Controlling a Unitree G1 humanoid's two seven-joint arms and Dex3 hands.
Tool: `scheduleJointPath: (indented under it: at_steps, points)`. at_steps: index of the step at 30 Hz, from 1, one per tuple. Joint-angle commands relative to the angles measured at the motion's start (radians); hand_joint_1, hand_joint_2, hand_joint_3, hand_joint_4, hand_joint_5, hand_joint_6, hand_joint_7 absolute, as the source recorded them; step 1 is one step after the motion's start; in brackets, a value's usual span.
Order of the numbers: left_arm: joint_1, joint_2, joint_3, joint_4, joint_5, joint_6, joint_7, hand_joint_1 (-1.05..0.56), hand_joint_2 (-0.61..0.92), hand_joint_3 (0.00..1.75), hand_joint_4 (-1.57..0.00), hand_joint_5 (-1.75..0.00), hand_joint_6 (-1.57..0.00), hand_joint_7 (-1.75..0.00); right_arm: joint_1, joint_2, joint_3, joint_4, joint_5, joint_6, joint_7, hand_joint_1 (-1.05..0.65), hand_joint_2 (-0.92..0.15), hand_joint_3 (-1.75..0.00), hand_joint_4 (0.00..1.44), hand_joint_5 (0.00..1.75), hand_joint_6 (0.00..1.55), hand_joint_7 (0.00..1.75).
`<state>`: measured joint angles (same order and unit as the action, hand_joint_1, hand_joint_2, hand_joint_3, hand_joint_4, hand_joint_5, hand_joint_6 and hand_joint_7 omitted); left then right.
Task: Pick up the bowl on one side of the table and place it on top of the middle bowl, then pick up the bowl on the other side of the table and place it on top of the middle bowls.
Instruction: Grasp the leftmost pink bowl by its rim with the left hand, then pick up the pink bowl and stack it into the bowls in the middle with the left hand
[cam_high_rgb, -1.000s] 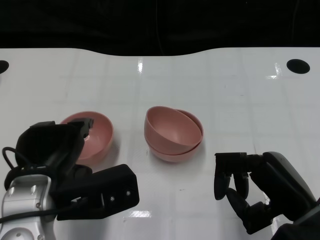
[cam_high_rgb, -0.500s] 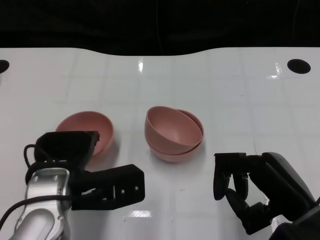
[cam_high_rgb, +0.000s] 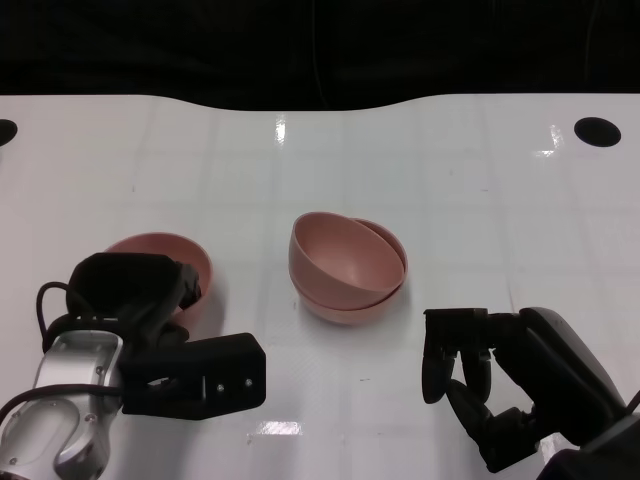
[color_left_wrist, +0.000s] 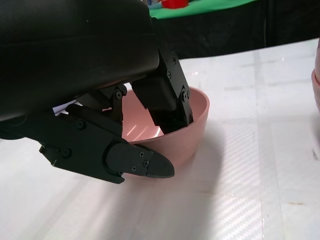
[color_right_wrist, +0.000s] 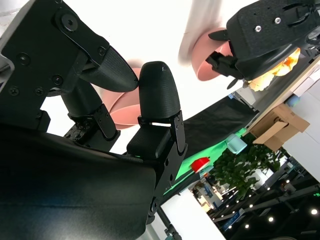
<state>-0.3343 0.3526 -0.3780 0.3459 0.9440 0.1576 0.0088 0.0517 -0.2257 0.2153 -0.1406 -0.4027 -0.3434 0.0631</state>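
The right hand is sitting nearest to us, a little way off from the stack of two bowls and on the robot's right side of it. Its fingers are curled in toward each other and nothing is between them. It looks like it is resting because its job, the first bowl, seems done.

The left hand is on the other side of the stack, at about the same nearness. It is reaching over the near edge of the side bowl. In the wrist view, some fingers are hanging down inside the bowl and the thumb is lying low outside the wall, so the rim is sitting between them. I cannot tell if they are squeezing the wall yet. The hand is probably set this way so it can pinch the rim and lift.

The side bowl is sitting upright on the white table, well apart from the stack, on the robot's left side of it.

In the stack, the top bowl is leaning to one side, not sitting flat in the lower one. The next bowl may wobble when it goes on top.

Far behind the stack, the table is ending at a dark edge.
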Motion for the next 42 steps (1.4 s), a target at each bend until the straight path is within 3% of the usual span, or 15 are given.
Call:
scheduleJointPath:
  at_steps: [1,5,6,7,9,18,23,25,31,34,37,42]
  points:
    - [-0.013,0.036,0.021,-0.03,-0.019,-0.014,0.035,-0.31,0.92,0.33,-0.83,-1.75,-0.7,-1.17,0.011,-0.006,-0.009,-0.009,0.01,-0.004,-0.002,-0.05,-0.09,-1.74,0.99,1.75,0.85,1.57]
    - [-0.014,0.056,0.039,-0.073,-0.033,-0.02,0.04,-0.27,0.92,0.31,-0.83,-1.75,-0.65,-1.4,0.012,-0.005,-0.01,-0.011,0.003,-0.001,-0.007,-0.04,-0.09,-1.74,0.99,1.75,0.84,1.57]
    - [-0.013,0.059,0.043,-0.082,-0.035,-0.023,0.044,-0.25,0.91,0.32,-0.83,-1.75,-0.6,-1.58,0.011,-0.005,-0.011,-0.01,-0.001,-0.001,-0.009,-0.04,-0.09,-1.74,0.99,1.75,0.84,1.57]
    - [-0.015,0.064,0.051,-0.1,-0.042,-0.021,0.036,-0.24,0.9,0.32,-0.84,-1.75,-0.58,-1.65,0.011,-0.005,-0.011,-0.012,0.001,0.003,-0.006,-0.04,-0.09,-1.74,0.99,1.75,0.85,1.57]
    - [-0.016,0.072,0.061,-0.132,-0.053,-0.015,0.016,-0.24,0.91,0.35,-0.84,-1.75,-0.56,-1.71,0.011,-0.007,-0.012,-0.014,0.01,0.008,0.003,-0.04,-0.09,-1.73,0.99,1.75,0.85,1.57]
    - [-0.033,0.094,0.085,-0.254,-0.074,-0.03,-0.012,-0.23,0.81,0.49,-0.82,-1.75,-0.58,-1.74,0.008,-0.007,-0.016,-0.006,0.001,-0.001,-0.007,-0.03,-0.1,-1.73,0.98,1.75,0.84,1.56]
    - [-0.063,0.092,0.089,-0.268,-0.104,-0.092,0.021,-0.19,0.66,0.69,-0.86,-1.75,-0.62,-1.75,0.008,-0.008,-0.017,-0.006,0.006,0.002,-0.002,-0.04,-0.09,-1.72,0.99,1.75,0.85,1.56]
    - [-0.081,0.092,0.09,-0.254,-0.112,-0.135,0.047,-0.17,0.56,0.87,-0.88,-1.75,-0.65,-1.75,0.009,-0.009,-0.017,-0.006,0.008,0.001,0.0,-0.04,-0.1,-1.72,0.99,1.75,0.86,1.56]
    - [-0.153,0.092,0.085,-0.203,-0.122,-0.233,0.078,-0.21,0.52,1.0,-0.86,-1.75,-0.66,-1.75,0.015,-0.009,-0.016,-0.011,0.006,0.001,0.0,-0.04,-0.1,-1.72,0.99,1.75,0.85,1.56]
    - [-0.188,0.078,0.081,-0.18,-0.122,-0.248,0.077,-0.22,0.51,1.04,-0.87,-1.75,-0.66,-1.71,0.017,-0.008,-0.015,-0.009,0.004,-0.003,-0.004,-0.04,-0.1,-1.72,0.99,1.75,0.85,1.56]
    - [-0.22,0.064,0.07,-0.163,-0.118,-0.243,0.064,-0.25,0.55,0.99,-0.86,-1.75,-0.75,-1.49,0.017,-0.006,-0.016,-0.004,0.013,-0.013,-0.005,-0.03,-0.1,-1.72,0.99,1.75,0.85,1.56]
    - [-0.269,0.042,0.043,-0.135,-0.105,-0.243,0.054,-0.28,0.57,0.9,-0.89,-1.75,-0.77,-1.54,0.015,0.001,-0.011,0.003,0.006,-0.011,-0.01,-0.02,-0.1,-1.72,0.98,1.75,0.85,1.56]
